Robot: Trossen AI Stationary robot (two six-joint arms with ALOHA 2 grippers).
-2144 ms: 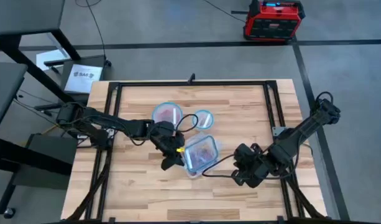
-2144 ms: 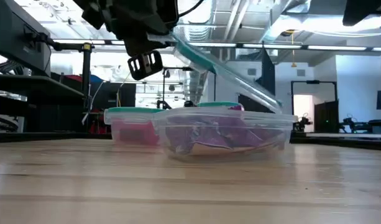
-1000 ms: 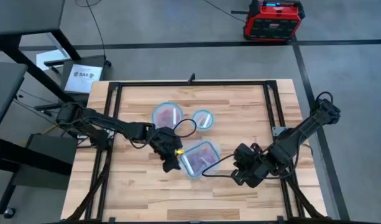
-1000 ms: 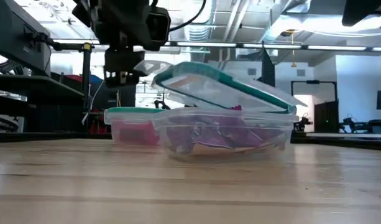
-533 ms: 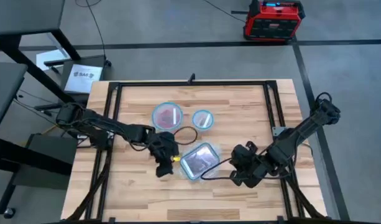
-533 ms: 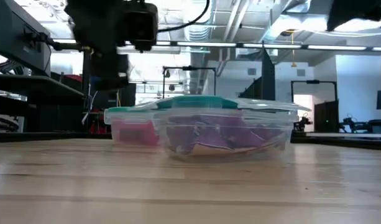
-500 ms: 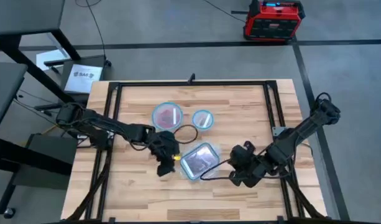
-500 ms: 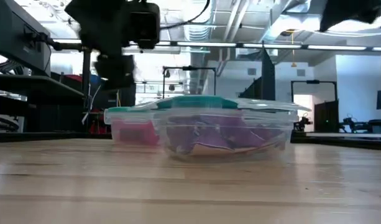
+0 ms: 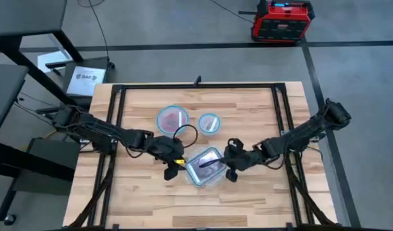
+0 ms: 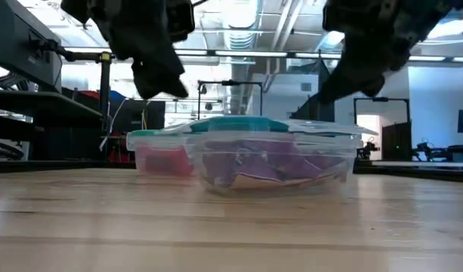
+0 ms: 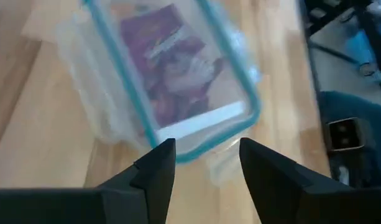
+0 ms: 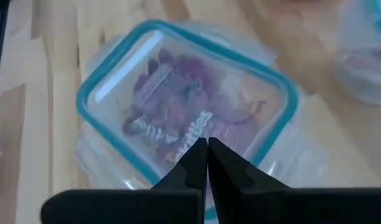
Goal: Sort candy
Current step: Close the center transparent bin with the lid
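Looking down from the high view, the lidded box (image 9: 206, 165) sits mid-table (image 9: 260, 106), with two round tubs (image 9: 173, 119) behind it. Left gripper (image 9: 171, 169) stands just beside its left end; right gripper (image 9: 229, 168) reaches over its right end

Low view: the lid lies flat on the box (image 10: 273, 155); purple candy (image 10: 250, 165) fills it, and red candy (image 10: 160, 161) shows in a tub behind. Both grippers hang above

Left wrist view: left gripper (image 11: 204, 155), fingers spread, empty, above the box (image 11: 178, 74) end

Right wrist view: right gripper (image 12: 207, 151), fingers pressed together, holding nothing, tips over the lid (image 12: 184, 99); whether they touch it is unclear
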